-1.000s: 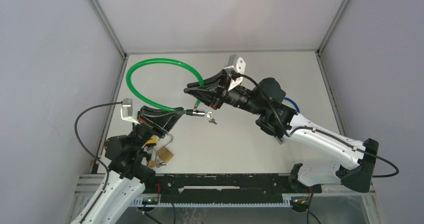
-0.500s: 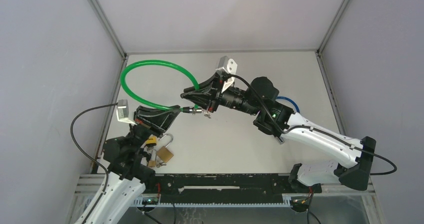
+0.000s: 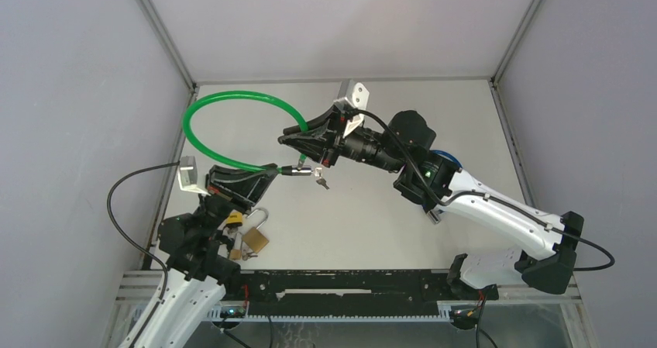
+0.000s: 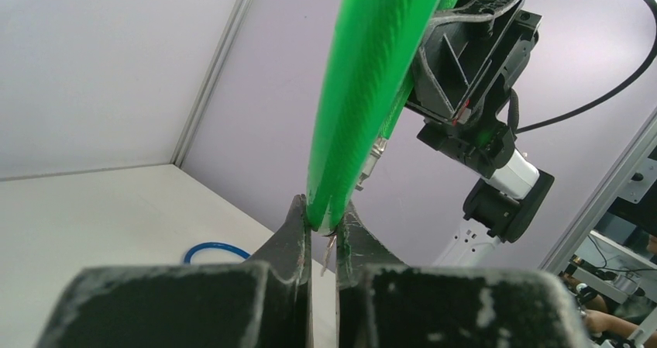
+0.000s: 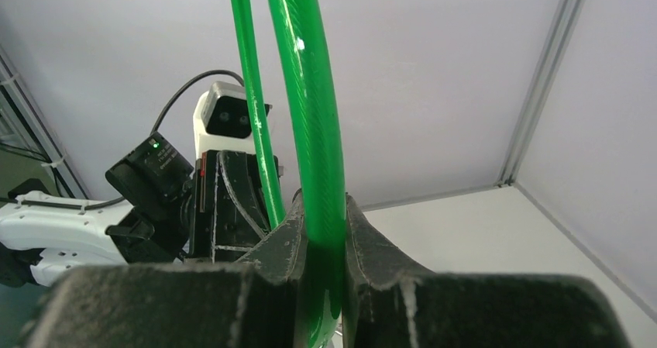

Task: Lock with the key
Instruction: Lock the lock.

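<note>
Green cable lock [image 3: 232,96] loops through the upper left, left gripper [image 3: 272,172] clamped on one end, right gripper [image 3: 287,139] clamped near the other, key [image 3: 321,181] dangling beside them

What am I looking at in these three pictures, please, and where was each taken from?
Two robot arms are bolted to a white table. The wide picture looks down from above; the other two come from a camera on each wrist, looking along its fingers. The left gripper and the right gripper each pinch a green cable lock, which forms a loop. Small keys hang from its metal end between them. Brass padlocks lie beside the left arm, and a blue ring lies partly hidden by the right arm.
</note>
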{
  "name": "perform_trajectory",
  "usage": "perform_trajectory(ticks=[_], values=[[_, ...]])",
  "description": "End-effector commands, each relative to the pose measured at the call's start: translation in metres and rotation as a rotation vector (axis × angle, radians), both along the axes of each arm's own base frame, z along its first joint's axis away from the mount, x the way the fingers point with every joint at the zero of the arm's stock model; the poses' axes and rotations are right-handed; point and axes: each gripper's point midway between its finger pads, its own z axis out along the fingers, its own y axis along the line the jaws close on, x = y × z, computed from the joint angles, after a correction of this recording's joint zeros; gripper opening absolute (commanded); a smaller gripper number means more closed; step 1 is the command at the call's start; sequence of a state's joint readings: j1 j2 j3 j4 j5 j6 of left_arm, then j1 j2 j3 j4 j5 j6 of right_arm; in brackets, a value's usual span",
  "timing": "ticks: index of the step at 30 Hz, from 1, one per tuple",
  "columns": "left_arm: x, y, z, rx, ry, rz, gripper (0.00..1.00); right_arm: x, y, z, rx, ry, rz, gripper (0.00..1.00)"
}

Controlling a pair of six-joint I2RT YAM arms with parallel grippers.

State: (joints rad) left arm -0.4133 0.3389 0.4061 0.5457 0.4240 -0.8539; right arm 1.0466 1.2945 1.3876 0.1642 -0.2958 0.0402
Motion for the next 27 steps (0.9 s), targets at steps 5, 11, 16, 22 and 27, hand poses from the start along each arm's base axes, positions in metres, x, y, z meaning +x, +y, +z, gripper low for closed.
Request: perform_trajectory(ticks=[5,11,16,22,27], values=[[-0.008,0.004,0.011,-0.012,-0.071,0.003,0.00,0.000,0.003,0.000,-0.007,-0.021,-0.005,0.00],[-0.012,0.003,0.010,-0.025,-0.061,-0.023,0.00,0.003,0.012,-0.003,0.003,-0.020,0.012,0.00],[-0.013,0.005,0.014,-0.034,-0.070,-0.010,0.00,0.006,0.015,-0.012,-0.022,-0.003,0.006,0.00],[0.000,0.020,0.028,-0.142,-0.006,0.039,0.00,0.008,0.021,-0.035,-0.037,0.085,0.008,0.00],[-0.011,0.024,0.052,-0.179,-0.048,0.014,0.00,0.002,0.034,-0.042,-0.022,0.133,0.070,0.00]])
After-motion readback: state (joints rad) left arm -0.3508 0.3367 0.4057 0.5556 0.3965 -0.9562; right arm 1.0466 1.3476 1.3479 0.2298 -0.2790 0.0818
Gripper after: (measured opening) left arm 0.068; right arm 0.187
